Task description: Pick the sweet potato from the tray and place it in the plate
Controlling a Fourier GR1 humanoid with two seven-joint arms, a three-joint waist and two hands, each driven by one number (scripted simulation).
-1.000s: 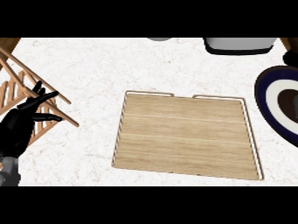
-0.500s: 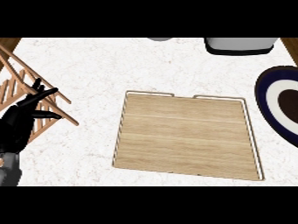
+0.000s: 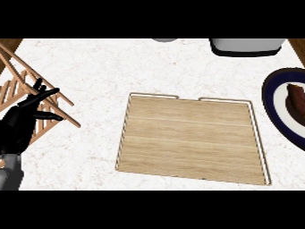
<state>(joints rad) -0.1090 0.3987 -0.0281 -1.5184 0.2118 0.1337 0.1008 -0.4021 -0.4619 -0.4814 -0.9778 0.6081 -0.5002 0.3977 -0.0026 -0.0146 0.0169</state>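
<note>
1. We find the sweet potato (image 3: 298, 101) lying in the plate (image 3: 274, 117) at the right edge of the head view; it rests on the plate's white ring and brown centre, inside the dark rim, so we judge the placing as done; the wooden tray (image 3: 192, 138) sits mid-table with nothing on it.

2. We see little left to go wrong; the main risk, in our judgement, is the sweet potato rolling, since it is long and rounded and lies toward the upper part of the plate; a knock to the plate could send it against the rim.

3. A second risk is the plate itself; it is cut off by the view's right edge, so we cannot tell how much of it lies on the table (image 3: 102, 67); any arm returning from that side might brush it.

4. The right hand shows nowhere in the view; we cannot speak of its pose.

5. The left hand (image 3: 24, 120) shows at the left edge, over the slatted wooden rack (image 3: 9, 96); its fingers are spread and fairly straight, pointing up and to the right, and it holds nothing; we read it as resting, well apart from the tray and the plate.

6. That hand lies close above the rack's slats; if it moved sideways, we judge it might catch on them.

7. A grey vessel (image 3: 247, 46) stands at the table's far edge, apart from the plate.
</note>
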